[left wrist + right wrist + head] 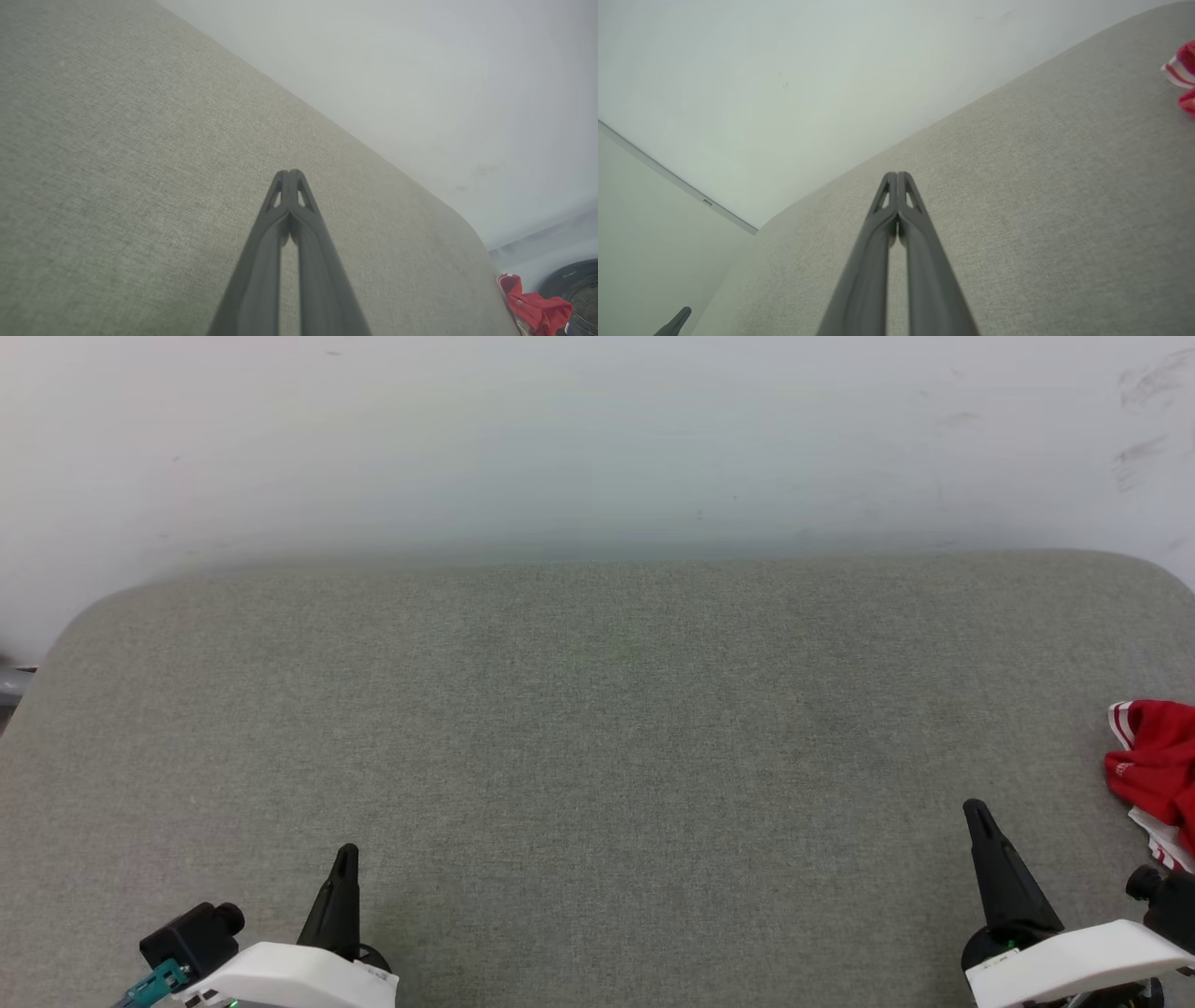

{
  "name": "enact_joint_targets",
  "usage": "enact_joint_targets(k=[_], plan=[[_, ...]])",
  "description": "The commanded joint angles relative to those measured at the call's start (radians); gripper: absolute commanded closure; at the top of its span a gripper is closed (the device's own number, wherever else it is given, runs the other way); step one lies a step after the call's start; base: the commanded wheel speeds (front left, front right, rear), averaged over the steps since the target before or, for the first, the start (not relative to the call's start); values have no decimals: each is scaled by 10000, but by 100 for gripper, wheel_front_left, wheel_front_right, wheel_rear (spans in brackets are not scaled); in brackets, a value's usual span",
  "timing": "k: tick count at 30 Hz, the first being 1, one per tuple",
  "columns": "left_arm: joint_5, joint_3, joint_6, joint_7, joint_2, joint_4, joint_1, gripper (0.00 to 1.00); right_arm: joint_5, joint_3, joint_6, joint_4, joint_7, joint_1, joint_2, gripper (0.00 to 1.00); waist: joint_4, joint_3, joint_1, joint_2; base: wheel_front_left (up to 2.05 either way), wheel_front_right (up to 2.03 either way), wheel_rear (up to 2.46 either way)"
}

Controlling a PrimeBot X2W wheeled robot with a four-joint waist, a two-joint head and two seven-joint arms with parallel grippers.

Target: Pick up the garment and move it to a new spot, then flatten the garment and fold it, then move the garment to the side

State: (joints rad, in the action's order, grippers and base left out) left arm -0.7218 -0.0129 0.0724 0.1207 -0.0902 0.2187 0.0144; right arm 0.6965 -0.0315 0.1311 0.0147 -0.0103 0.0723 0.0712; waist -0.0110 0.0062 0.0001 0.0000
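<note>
Head view, crumpled red garment [1158, 770], white-striped trim, at three o'clock on coarse-woven grey surface [597, 709], left gripper [345, 855], right gripper [976, 810], both tapered, pinched closed, empty.

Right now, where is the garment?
Head view: the garment lies bunched at the far right edge of the grey surface, right of the right gripper.

garment [1158, 770] on table [597, 709], right edge (near right gripper [976, 812]) | wall [597, 429] behind table
</note>
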Motion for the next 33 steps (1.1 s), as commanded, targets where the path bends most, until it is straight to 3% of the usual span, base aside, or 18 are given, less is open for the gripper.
enact_joint_targets(k=[1, 33], plan=[[-388, 111, 88, -91, -14, -92, -317, 100, 439, -8, 0, -19, 24, -316, 98, 100, 2, -1, 0, 0, 0, 0, 0], [-4069, 628, 318, -1083, 175, 57, -748, 100, 4415, -120, -2, 970, 358, -982, 156, 100, 38, -10, 0, 0, 0, 0, 0]])
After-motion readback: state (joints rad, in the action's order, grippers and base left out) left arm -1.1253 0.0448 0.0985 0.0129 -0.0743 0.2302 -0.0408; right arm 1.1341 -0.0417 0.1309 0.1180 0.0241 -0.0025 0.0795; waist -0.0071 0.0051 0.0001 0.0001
